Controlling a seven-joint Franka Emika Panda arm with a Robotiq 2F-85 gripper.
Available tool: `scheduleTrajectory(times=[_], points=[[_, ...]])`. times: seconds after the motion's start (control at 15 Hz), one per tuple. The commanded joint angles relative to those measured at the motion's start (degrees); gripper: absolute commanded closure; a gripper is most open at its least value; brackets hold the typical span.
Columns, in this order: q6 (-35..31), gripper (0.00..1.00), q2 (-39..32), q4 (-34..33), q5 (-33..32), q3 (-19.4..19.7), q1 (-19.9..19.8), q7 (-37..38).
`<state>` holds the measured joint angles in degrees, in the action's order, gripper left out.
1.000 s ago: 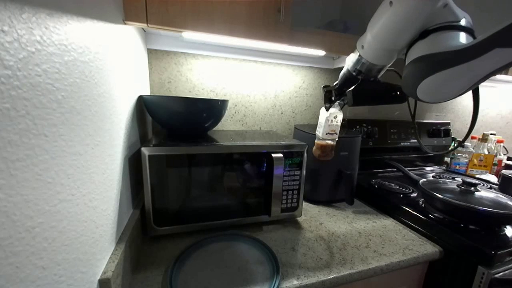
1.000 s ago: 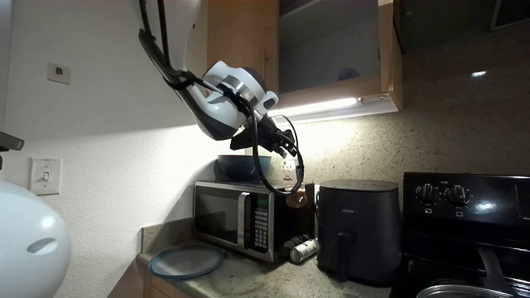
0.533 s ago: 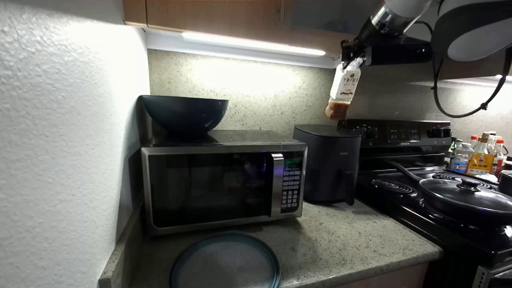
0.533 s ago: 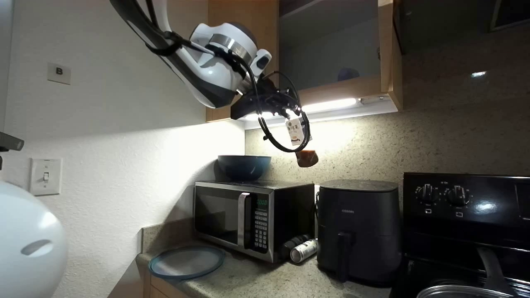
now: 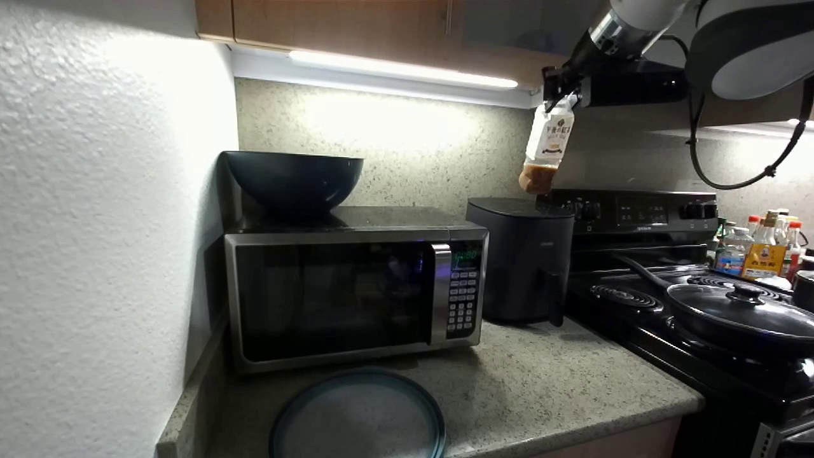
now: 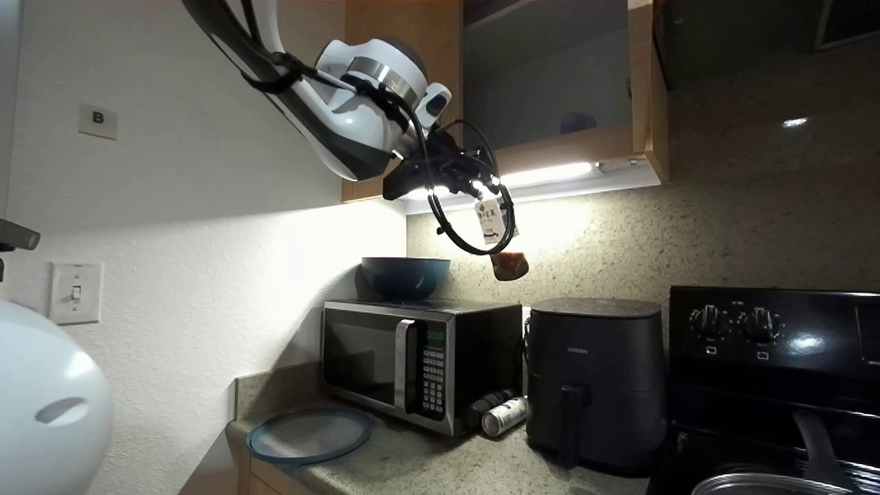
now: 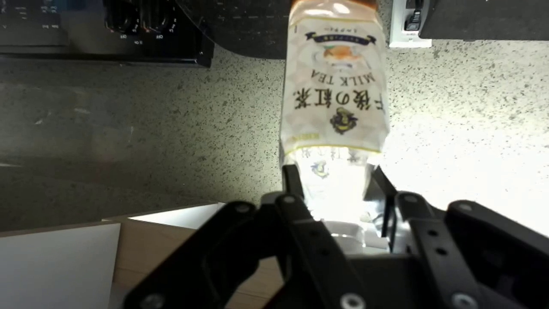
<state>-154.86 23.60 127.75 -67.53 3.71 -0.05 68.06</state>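
Wrist view: jaws clamped on milk-tea bottle, base cut off; in an exterior view, arm slants down, top cropped; cable crosses bottle, held higher than air fryer.

A blue bowl sits on the microwave, and a lidded pan rests on the stove.

The bottle label is white edged yellow, the gripper black, the backsplash speckled beige.
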Motion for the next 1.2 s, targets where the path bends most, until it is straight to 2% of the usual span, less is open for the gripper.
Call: scheduleTrajectory(times=[0.0, 0.27, 0.53, 0.67, 0.87, 1.13], points=[[0.5, 0.85, 1.4, -3.6, -9.9, -3.1, -3.2, 7.2], [0.5, 0.85, 3.6, -10.6, -15.8, -4.2, -2.8, 7.3], [-0.5, 0.85, 4.1, -19.1, -23.9, -5.8, -3.4, 10.8], [-1.4, 0.85, 3.3, -23.4, -31.1, -6.4, -3.8, 16.0], [-2.5, 0.85, 0.2, -29.9, -45.0, -6.3, -3.9, 28.4], [-1.1, 0.85, -5.7, -35.6, -58.1, -3.8, -1.2, 42.0]])
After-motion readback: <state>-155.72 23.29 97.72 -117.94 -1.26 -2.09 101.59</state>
